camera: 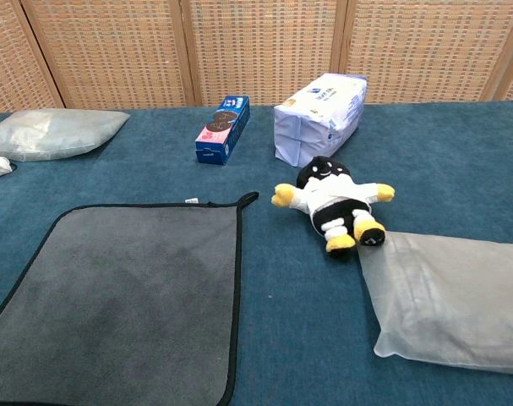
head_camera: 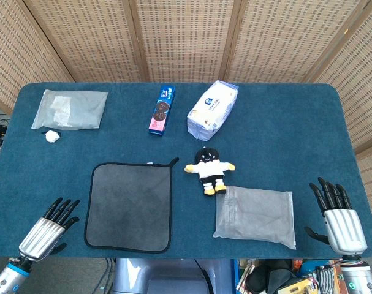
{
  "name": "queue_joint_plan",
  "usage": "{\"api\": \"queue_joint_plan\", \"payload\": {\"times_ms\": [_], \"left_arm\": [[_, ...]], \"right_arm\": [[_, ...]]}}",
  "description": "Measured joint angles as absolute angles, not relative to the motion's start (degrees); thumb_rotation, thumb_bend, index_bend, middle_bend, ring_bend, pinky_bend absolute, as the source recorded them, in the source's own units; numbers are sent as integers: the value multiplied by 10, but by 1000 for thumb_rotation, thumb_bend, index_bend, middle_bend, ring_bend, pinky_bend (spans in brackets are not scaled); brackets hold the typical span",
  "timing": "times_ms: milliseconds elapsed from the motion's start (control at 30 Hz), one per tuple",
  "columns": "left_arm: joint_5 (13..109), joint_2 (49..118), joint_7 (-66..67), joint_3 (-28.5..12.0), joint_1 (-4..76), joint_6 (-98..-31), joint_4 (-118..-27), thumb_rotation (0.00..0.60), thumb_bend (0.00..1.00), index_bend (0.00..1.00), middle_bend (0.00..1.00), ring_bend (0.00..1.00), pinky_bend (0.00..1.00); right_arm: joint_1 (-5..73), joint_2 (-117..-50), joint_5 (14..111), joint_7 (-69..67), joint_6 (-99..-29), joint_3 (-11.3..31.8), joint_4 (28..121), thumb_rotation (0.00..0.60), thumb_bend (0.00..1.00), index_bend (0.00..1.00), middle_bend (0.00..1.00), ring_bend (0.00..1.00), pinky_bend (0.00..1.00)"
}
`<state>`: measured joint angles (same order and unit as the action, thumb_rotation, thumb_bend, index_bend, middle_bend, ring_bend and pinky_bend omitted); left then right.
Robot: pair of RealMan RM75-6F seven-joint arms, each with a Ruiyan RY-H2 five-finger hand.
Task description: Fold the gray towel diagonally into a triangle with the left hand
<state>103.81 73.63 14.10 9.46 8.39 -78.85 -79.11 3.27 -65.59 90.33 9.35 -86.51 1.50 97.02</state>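
The gray towel [head_camera: 129,206] with a black hem lies flat and unfolded on the blue table, left of centre; in the chest view the gray towel [camera: 121,296] fills the lower left. My left hand [head_camera: 46,231] hovers at the table's front left corner, fingers spread, holding nothing, a short way left of the towel's near corner. My right hand [head_camera: 340,218] is at the front right corner, fingers spread and empty. Neither hand shows in the chest view.
A plush doll [head_camera: 209,169] lies just right of the towel, touching a translucent gray pouch [head_camera: 255,215]. At the back are a blue biscuit box [head_camera: 162,109], a white tissue pack [head_camera: 212,109], another translucent pouch [head_camera: 70,109] and a small white lump [head_camera: 51,136].
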Motion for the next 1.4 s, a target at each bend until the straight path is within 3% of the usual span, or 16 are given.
{"api": "queue_joint_plan", "payload": {"times_ms": [700,1400], "left_arm": [[1057,790,174,100,116,-749,-755,600,171,308,0,0,0],[1096,805,144,118,134,-771,-691,600,172,361,0,0,0]], "right_arm": [[30,-652,903,83,-872,18,970,600,0,0,0,0,0],[28,-652,904,81,-877,20,970,600,0,0,0,0,0]]}}
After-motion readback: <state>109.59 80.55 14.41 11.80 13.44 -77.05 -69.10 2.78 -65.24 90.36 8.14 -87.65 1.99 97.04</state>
